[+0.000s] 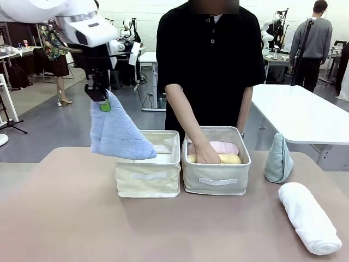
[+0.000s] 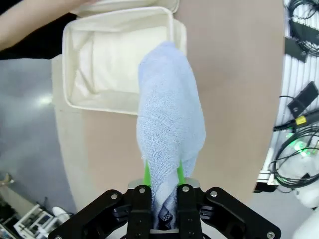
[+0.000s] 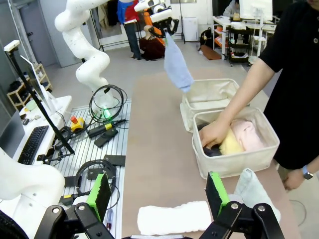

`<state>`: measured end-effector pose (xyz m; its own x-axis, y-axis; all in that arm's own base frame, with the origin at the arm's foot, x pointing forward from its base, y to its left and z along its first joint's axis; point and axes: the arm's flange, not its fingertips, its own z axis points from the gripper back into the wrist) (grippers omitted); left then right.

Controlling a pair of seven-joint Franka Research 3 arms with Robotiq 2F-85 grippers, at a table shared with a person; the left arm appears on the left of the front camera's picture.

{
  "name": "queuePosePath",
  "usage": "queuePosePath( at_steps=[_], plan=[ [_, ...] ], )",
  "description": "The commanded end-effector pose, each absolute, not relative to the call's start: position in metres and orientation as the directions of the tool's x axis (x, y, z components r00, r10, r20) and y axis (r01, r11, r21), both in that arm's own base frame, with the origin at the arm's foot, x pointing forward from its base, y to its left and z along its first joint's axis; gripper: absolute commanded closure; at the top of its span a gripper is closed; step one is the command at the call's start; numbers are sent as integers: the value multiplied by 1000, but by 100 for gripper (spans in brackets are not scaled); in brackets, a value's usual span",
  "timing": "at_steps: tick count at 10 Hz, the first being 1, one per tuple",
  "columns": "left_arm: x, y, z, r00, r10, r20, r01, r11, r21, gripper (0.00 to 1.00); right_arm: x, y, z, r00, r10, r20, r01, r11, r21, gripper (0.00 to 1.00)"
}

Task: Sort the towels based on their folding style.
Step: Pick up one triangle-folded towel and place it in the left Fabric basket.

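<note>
Likely three towels (image 3: 244,135) in right bin (image 3: 234,162)

Blue cone (image 1: 117,136) aloft, pink roll (image 1: 218,147), yellow roll (image 1: 229,159) in bin (image 1: 216,183), teal cone (image 1: 278,159), white roll (image 1: 308,217) on table (image 1: 82,218)

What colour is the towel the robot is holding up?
Lavender-blue towel, clearest in the left wrist view.
</note>
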<state>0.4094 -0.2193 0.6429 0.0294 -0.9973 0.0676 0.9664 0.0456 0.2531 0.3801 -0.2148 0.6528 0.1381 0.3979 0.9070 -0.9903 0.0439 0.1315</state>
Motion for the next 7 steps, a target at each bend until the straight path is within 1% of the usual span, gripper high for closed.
queuePosePath(
  at_steps=[1, 4, 5, 7],
  plan=[
    [421, -224, 645, -20, -996, 85, 943, 10, 334, 84, 376, -213, 650, 152, 415, 897, -988, 52, 144, 0],
    [437, -244, 622, -86, -993, 82, 933, -52, 355, 84, 376, -213, 650, 152, 415, 897, -988, 52, 144, 0],
    [445, -247, 611, -107, -992, 63, 924, -76, 375, 84, 376, -213, 650, 152, 415, 897, -988, 52, 144, 0],
    [463, -245, 591, -137, -989, 62, 923, -104, 371, 84, 376, -213, 650, 152, 415, 897, -988, 52, 144, 0]
  ],
)
